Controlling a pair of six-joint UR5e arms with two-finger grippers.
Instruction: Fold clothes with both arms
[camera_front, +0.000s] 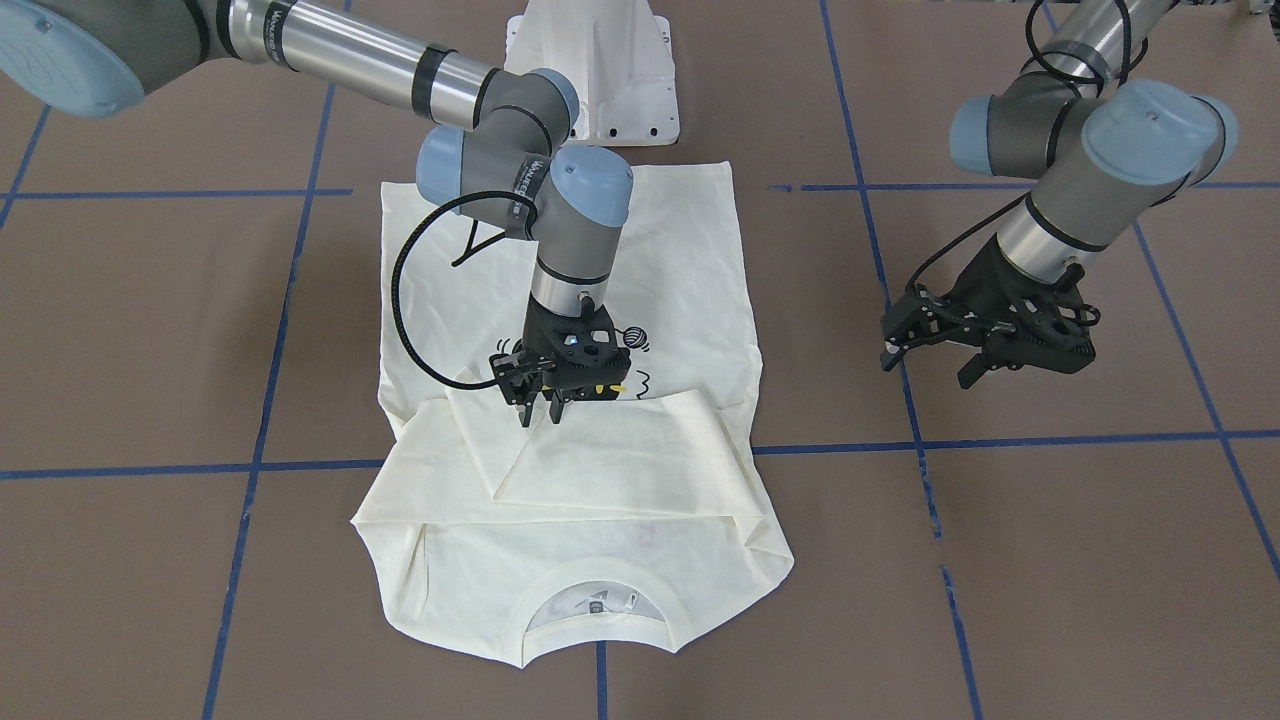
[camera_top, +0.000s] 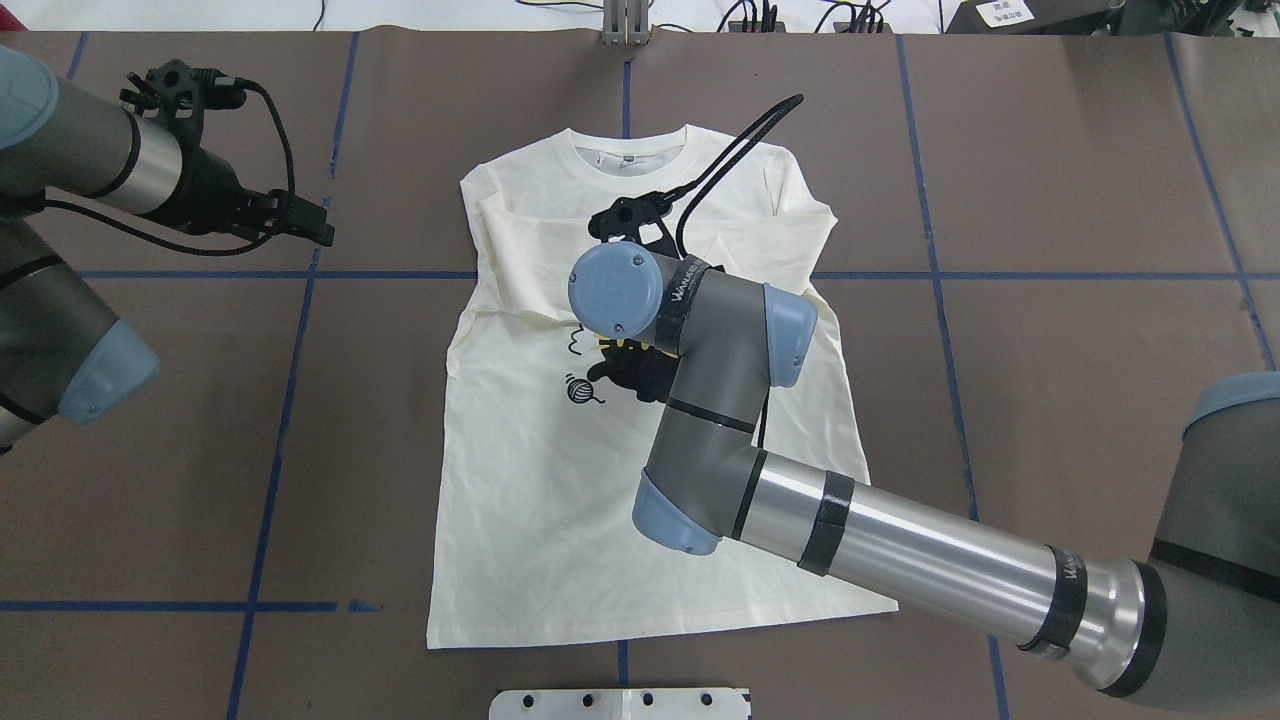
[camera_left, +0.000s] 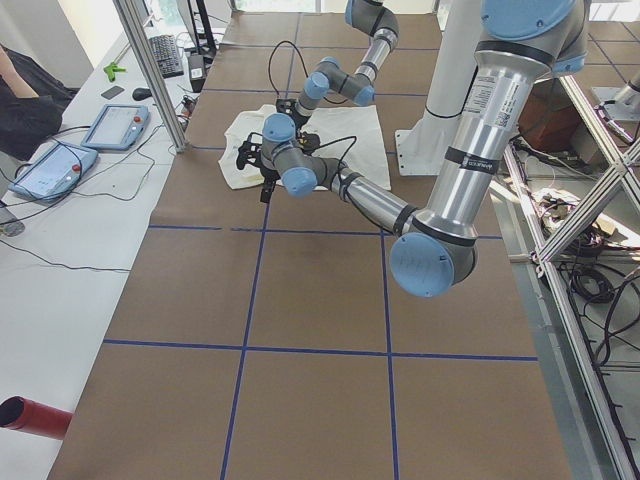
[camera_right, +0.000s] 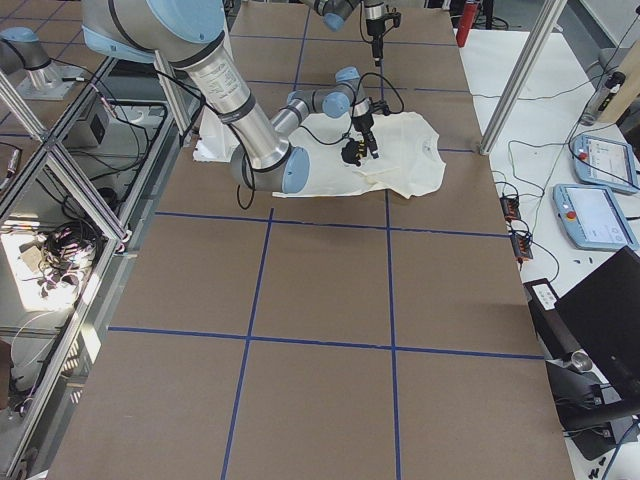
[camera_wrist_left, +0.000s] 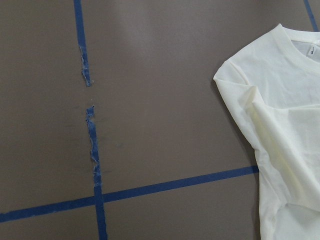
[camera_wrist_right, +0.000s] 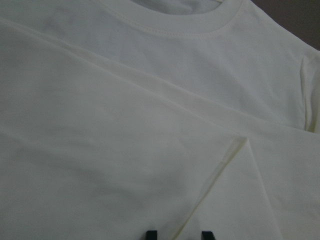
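The cream T-shirt (camera_front: 680, 290) (camera_top: 530, 480) lies flat on the brown table, print side up, collar (camera_front: 600, 585) away from the robot. Both sleeves (camera_front: 620, 460) are folded across the chest. A black yarn ball (camera_top: 579, 389) shows beside the right arm's wrist. My right gripper (camera_front: 539, 412) points down at the edge of the folded sleeves; its fingertips (camera_wrist_right: 151, 234) are apart with a sleeve's folded edge between them. My left gripper (camera_front: 927, 368) (camera_top: 318, 225) hangs open above bare table, off the shirt's side. The left wrist view shows mostly bare table, with the shirt's shoulder (camera_wrist_left: 280, 120) and collar at the right.
The white pedestal base (camera_front: 600, 70) (camera_top: 620, 702) stands just behind the shirt's hem. Blue tape lines (camera_front: 1000, 440) cross the table. Two tablets (camera_left: 110, 125) and cables lie on a side bench, with a person's arm (camera_left: 25, 100) there.
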